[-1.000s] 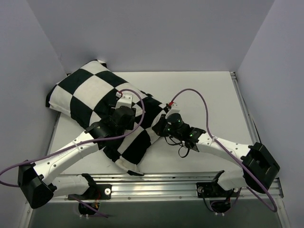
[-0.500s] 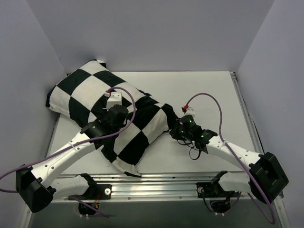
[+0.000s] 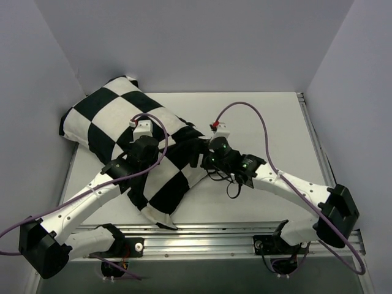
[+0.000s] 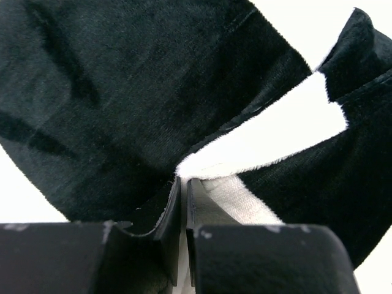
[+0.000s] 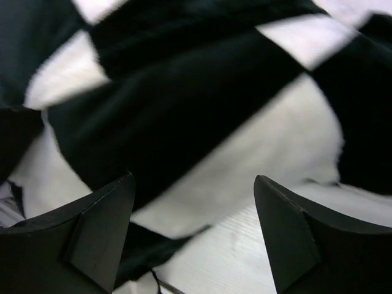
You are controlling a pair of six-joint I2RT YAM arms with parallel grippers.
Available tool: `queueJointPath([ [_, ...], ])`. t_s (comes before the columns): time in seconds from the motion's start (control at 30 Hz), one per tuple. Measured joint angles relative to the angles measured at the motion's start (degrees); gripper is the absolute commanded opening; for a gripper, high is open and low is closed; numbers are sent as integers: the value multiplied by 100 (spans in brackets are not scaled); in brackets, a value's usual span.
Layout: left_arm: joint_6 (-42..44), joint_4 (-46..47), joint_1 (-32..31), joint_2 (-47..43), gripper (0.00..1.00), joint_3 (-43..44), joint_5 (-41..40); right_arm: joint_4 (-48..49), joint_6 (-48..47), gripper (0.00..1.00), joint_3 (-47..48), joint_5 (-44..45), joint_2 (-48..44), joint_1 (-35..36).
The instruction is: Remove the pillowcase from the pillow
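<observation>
From here the soft, limp pillowcase (image 3: pixel 104 122) slumps across the left of the table (image 3: pixel 269 122), the pillow presumably hidden inside, with the left gripper (image 4: pixel 182 184) pinched onto a fold and the right gripper (image 5: pixel 193 202) gaping above loose cloth worth grabbing.

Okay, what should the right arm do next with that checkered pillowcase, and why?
Probably ease the right tool forward and close it on the pillowcase. Its fingers stand open, just short of the checkered fabric, while the left tool is pinched shut on a fold, so a second grip would let both arms pull the cover.
</observation>
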Motion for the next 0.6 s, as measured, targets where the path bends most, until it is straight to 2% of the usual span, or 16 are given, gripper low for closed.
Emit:
queueJointPath([
  [0.13, 2, 33, 9, 17, 2, 2, 87, 11, 94, 85, 968, 280, 844, 321],
  [0.3, 2, 37, 9, 7, 2, 2, 138, -291, 151, 86, 2000, 573, 1921, 555],
  [0.37, 2, 31, 9, 9, 2, 2, 157, -437, 151, 75, 2229, 748, 2157, 638],
  [0.4, 2, 24, 9, 9, 2, 2, 164, -492, 146, 55, 2312, 826, 2256, 675],
  [0.47, -9, 17, 9, 9, 2, 2, 195, -505, 181, 33, 2343, 944, 2367, 721],
  [0.5, -20, 13, 9, 9, 2, 2, 208, -494, 223, 11, 2332, 1008, 2406, 732],
  [0.53, -35, 9, 9, 9, 2, 2, 212, -459, 227, 0, 2286, 1056, 2428, 734],
  [0.6, -81, -4, 9, 9, 2, 2, 225, -227, 313, 0, 2035, 1119, 2430, 702],
])
